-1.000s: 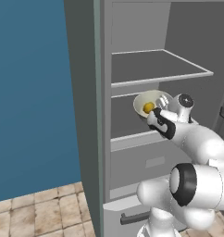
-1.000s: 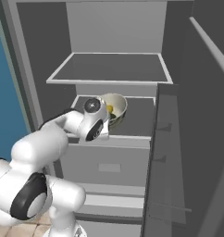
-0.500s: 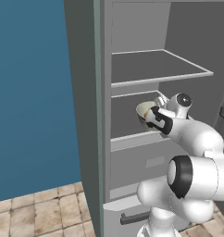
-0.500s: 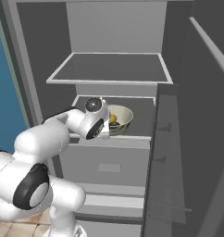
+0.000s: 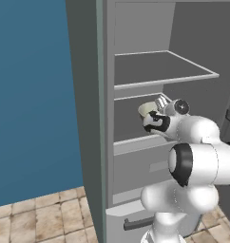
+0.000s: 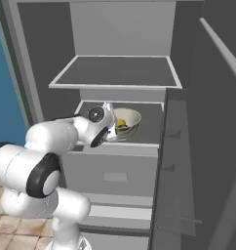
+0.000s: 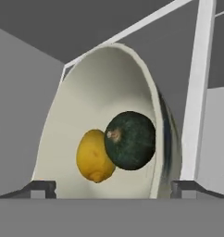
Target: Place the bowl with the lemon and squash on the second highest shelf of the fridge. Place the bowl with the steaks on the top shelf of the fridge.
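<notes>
Gripper [image 7: 113, 187] jaws stand wide apart, fingertips [image 7: 40, 187] showing at either side of the hand view with the bowl's rim between them; not clamped on anything. Directly ahead of the tips sits the bowl [image 7: 109, 125], cream-coloured, its opening turned toward the camera because the hand is rolled. Inside it the lemon [image 7: 94, 156] and the dark green squash [image 7: 130, 140] lie touching, squash partly in front of the lemon. From the right base view the bowl [image 6: 126, 123] rests upright on the second highest shelf [image 6: 149, 132], with the gripper [image 6: 109, 128] at its near-left rim; whether a finger touches the rim cannot be told. In the left base view the hand [image 5: 157, 121] covers most of the bowl [image 5: 146, 109], which shows as a pale rim behind it. Above and farther in, the top shelf [image 6: 115, 73] is bare. Judgement: the first placement looks done, bowl seated on the right shelf and let go; step in hand is the release and clearing away. Next move calls for a straight pull back out of the fridge [image 5: 105, 118], keeping the open fingers off the rim so the bowl is not dragged or tipped toward the shelf edge, and minding the shelf above and the door [image 6: 207, 146] at the right. After that, the bowl with the steaks has to be fetched for the top shelf.
</notes>
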Tool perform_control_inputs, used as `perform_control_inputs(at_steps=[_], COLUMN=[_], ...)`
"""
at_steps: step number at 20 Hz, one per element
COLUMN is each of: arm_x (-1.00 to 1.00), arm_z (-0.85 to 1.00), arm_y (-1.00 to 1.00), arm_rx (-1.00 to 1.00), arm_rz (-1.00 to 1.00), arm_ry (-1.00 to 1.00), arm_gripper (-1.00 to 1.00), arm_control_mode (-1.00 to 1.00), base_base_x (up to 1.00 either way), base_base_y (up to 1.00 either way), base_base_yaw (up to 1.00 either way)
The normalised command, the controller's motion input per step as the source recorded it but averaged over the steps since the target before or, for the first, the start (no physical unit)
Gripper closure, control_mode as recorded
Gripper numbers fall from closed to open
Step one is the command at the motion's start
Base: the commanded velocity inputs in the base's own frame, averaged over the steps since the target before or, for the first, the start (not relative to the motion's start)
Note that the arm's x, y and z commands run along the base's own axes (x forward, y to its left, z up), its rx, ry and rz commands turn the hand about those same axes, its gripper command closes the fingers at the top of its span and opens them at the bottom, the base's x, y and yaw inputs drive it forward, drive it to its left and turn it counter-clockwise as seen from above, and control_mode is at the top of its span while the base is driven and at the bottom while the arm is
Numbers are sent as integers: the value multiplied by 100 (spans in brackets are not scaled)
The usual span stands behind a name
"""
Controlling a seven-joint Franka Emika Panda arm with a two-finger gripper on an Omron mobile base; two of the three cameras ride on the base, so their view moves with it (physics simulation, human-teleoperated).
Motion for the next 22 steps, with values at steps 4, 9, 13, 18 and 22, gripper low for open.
perform_control_inputs(at_steps=[4,9,13,18,22], arm_x=[16,-91,-81,-56,-72], arm_z=[3,84,100,100,100], arm_y=[0,29,42,46,43], arm_rx=[-7,0,0,0,1], arm_rz=[0,-2,0,0,0], arm_ry=[-15,-5,-10,-8,1], arm_gripper=[-100,-100,-100,-100,-100], arm_control_mode=[-100,-100,-100,-100,-100], base_base_x=[0,0,0,0,0], base_base_y=[0,0,0,0,0], base_base_yaw=[0,0,0,0,0])
